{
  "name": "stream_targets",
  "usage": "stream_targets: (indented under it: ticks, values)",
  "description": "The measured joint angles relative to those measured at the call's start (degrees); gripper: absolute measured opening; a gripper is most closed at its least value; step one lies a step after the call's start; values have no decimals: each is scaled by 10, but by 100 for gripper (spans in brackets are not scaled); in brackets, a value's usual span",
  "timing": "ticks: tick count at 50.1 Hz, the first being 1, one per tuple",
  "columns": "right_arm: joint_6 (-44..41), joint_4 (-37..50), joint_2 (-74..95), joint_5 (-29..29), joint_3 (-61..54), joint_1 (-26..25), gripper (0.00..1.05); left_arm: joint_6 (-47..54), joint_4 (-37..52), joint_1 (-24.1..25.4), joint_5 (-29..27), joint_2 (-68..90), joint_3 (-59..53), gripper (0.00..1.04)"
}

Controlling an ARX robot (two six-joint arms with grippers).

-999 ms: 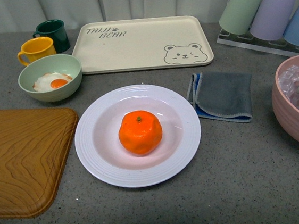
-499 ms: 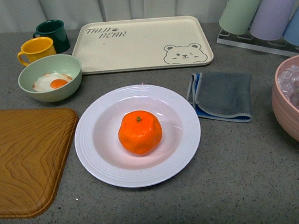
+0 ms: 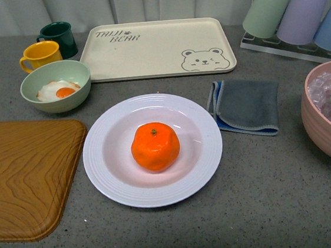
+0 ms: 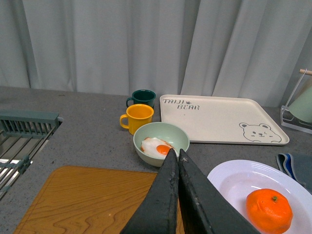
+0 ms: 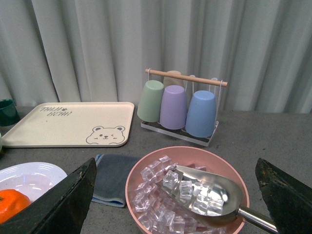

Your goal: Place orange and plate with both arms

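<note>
The orange [image 3: 155,147] sits in the middle of the white plate [image 3: 106,174] on the grey table, stem dot up. Neither arm shows in the front view. In the left wrist view my left gripper [image 4: 176,155] is shut with nothing in it, its tips held above the table between the wooden tray and the plate [image 4: 234,178], with the orange [image 4: 269,210] off to one side. In the right wrist view my right gripper [image 5: 175,165] is wide open and empty over the pink bowl; the orange [image 5: 12,204] and the plate [image 5: 39,171] show at the frame's edge.
A brown wooden tray [image 3: 23,174] lies left of the plate. Behind are a green bowl with a fried egg [image 3: 55,86], a yellow mug [image 3: 40,55], a dark green mug [image 3: 58,38] and a cream bear tray [image 3: 157,48]. A grey cloth [image 3: 246,106], a pink bowl of ice [image 3: 330,112] with a scoop [image 5: 209,192], and a cup rack [image 3: 296,12] are on the right.
</note>
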Motion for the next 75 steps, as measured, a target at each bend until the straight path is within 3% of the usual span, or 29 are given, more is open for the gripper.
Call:
stream_targets:
  ticks: [12,14,20,25,27,32,36,44,48,50,59,75]
  values:
    - [0,0,0,0,0,0,95,0,-34,0,0,-33,0,4]
    - [0,0,0,0,0,0,95,0,-35,0,0,-36,0,11]
    - [0,0,0,0,0,0,95,2,-130,0,0,-112,0,4]
    - [0,0,0,0,0,0,95,2,-137,0,0,-132,0,4]
    - [0,0,0,0,0,0,95,2,-137,0,0,-133,0,7]
    - [-3,0,0,2,0,0,95,2,-137,0,0,-133,0,27]
    - [-63,10,88,72,20,41,95,2,-137,0,0,-133,0,46]
    - [5,176,412,-2,98,103,95,2,-137,0,0,-134,0,81]
    - [65,222,561,-49,144,121,95,2,-137,0,0,-134,0,97]
    - [81,228,606,-63,159,126,95,2,-137,0,0,-134,0,100]
    - [154,229,820,-151,243,139,95,2,-137,0,0,-134,0,98]
    - [258,150,1005,-257,369,136,95,2,-137,0,0,-134,0,98]
